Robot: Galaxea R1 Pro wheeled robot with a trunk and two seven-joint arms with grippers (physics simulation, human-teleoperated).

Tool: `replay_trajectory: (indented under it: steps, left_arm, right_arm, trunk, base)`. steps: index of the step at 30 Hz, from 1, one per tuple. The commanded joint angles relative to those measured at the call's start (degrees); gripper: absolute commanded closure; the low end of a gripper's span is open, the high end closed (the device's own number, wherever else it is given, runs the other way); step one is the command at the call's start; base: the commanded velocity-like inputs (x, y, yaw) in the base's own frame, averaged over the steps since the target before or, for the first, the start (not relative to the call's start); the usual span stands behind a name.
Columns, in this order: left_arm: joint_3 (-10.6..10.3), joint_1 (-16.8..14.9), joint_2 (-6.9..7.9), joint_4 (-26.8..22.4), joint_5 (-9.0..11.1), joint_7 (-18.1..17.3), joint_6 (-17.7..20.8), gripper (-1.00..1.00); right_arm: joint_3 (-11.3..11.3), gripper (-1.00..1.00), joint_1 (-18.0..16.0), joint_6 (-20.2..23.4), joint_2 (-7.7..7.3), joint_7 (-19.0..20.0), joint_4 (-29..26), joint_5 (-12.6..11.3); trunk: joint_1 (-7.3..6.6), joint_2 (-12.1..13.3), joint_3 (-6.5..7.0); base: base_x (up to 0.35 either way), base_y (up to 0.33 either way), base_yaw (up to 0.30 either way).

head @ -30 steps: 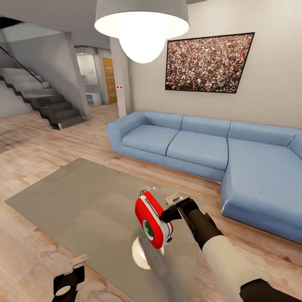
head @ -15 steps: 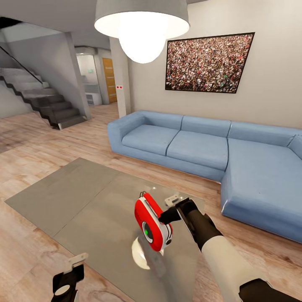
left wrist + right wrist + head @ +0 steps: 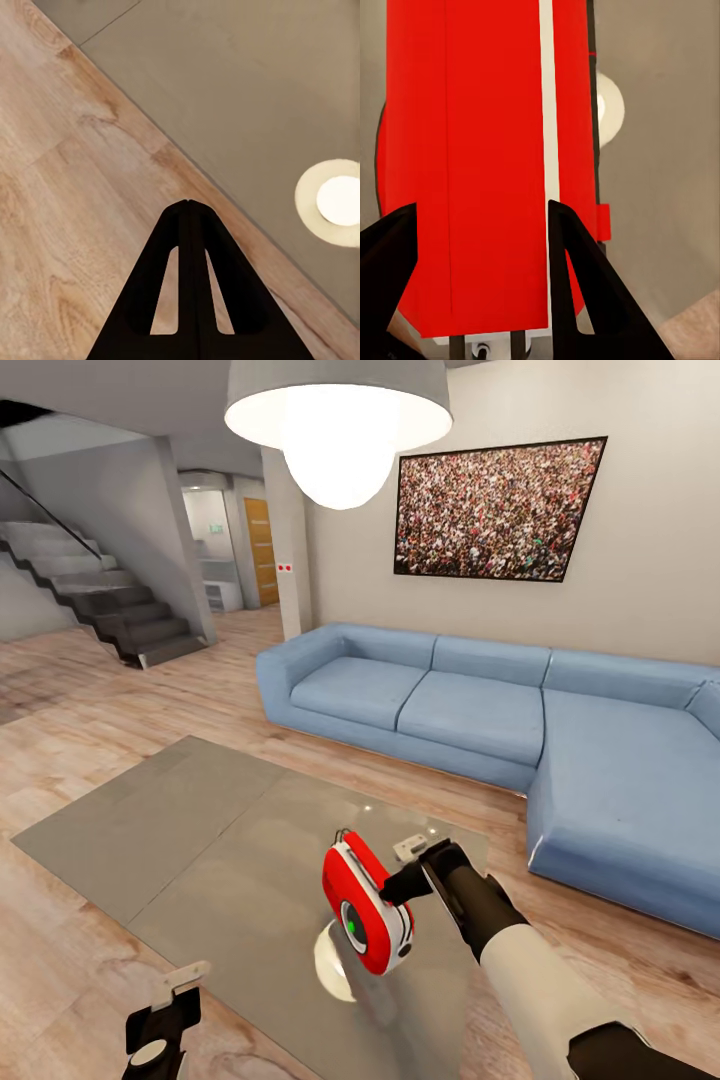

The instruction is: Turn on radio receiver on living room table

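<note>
The red radio receiver (image 3: 365,905), with its white edge band and round dial face showing a green dot, is held tilted just above the grey glossy table (image 3: 200,830). My right gripper (image 3: 400,880) is shut on its side. In the right wrist view the radio's red body (image 3: 472,150) sits between the two black fingers (image 3: 574,255). My left gripper (image 3: 185,982) hangs low at the table's near edge, and its fingers (image 3: 187,247) are pressed together, shut on nothing, over the wood floor.
A small white part of my right gripper shows behind the radio. The blue sectional sofa (image 3: 480,710) runs along the far and right sides. The grey pendant lamp (image 3: 338,420) hangs overhead, and the stairs (image 3: 110,600) rise at the far left.
The radio and my right gripper have dipped slightly lower toward the table. The left arm has stayed where it was.
</note>
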Motion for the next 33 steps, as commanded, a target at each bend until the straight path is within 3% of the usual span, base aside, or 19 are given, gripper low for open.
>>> replay_trajectory:
  steps: [1,8,33]
  left_arm:
    - [0.0,0.0,-0.01,0.0,0.0,0.0,0.0,1.00]
    - [0.0,0.0,-0.01,0.1,-0.1,0.0,0.0,1.00]
    - [0.0,0.0,0.07,0.0,-0.1,0.1,0.0,1.00]
  right_arm:
    - [0.0,1.00,0.0,0.0,0.01,0.0,0.1,-0.4]
    - [0.0,1.00,0.0,-0.1,0.01,0.0,1.8,-0.4]
    - [0.0,1.00,0.0,-0.8,0.02,-0.2,4.9,-0.4]
  trunk:
    - [0.22,-0.4,-0.18]
    - [1.76,-3.2,-1.44]
    - [1.76,-3.2,-1.44]
  base:
    - [0.000,0.000,0.000]
    - [0.000,0.000,0.000]
    - [0.000,0.000,0.000]
